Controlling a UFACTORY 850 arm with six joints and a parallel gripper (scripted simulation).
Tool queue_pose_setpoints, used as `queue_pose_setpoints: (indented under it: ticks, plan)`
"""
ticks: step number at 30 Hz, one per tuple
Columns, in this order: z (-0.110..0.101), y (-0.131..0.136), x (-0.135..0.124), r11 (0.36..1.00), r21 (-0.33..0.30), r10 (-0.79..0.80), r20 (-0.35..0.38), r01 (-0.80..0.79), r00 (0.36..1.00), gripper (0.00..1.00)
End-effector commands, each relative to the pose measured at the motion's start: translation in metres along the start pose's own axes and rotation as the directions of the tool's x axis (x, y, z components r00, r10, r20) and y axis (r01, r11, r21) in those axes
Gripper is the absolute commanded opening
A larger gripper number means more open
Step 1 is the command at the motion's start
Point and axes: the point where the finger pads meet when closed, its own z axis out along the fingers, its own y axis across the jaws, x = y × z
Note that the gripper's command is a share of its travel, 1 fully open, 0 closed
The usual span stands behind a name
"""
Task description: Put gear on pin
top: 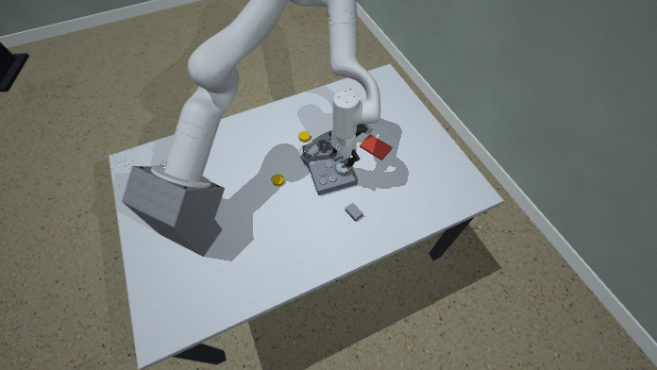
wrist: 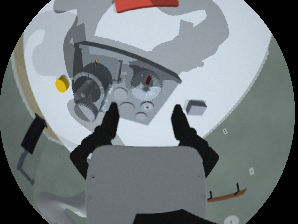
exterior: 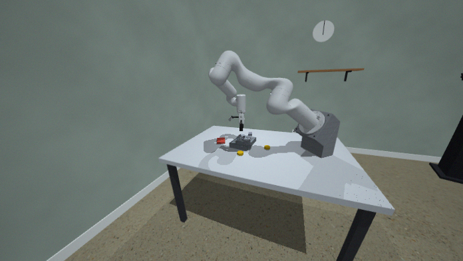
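Observation:
The dark grey timing case (top: pixel 330 172) lies on the white table, and also shows in the wrist view (wrist: pixel 123 86) and the exterior view (exterior: pixel 243 142). A small pale toothed gear (top: pixel 341 167) lies on the case's right part. In the wrist view a red mark (wrist: pixel 148 82) shows there. A larger ring-shaped gear (wrist: pixel 89 90) sits at the case's other end. My gripper (top: pixel 347 160) (wrist: pixel 145 110) hangs upright a little above the small gear, fingers open and empty. The pin and the collar mark are too small to make out in the top and exterior views.
A red block (top: pixel 376 146) lies just right of the case, near the wrist. Two yellow discs (top: pixel 304 136) (top: pixel 277 179) lie to the case's left. A small grey block (top: pixel 354 211) lies in front. The robot base (top: pixel 172 205) stands at the table's left.

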Motion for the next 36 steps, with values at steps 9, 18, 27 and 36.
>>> queue_pose_setpoints:
  ticks: [9,18,27,36]
  plan:
    - [0.000,0.000,0.000,1.000,-0.001,0.000,-0.001,0.000,1.000,0.93]
    - [0.001,0.000,0.000,1.000,-0.001,0.000,-0.001,0.000,1.000,0.93]
    - [0.006,0.000,0.000,1.000,-0.001,0.000,-0.001,0.000,1.000,0.93]
    - [0.015,0.000,0.000,1.000,-0.001,0.000,-0.001,0.000,1.000,0.93]
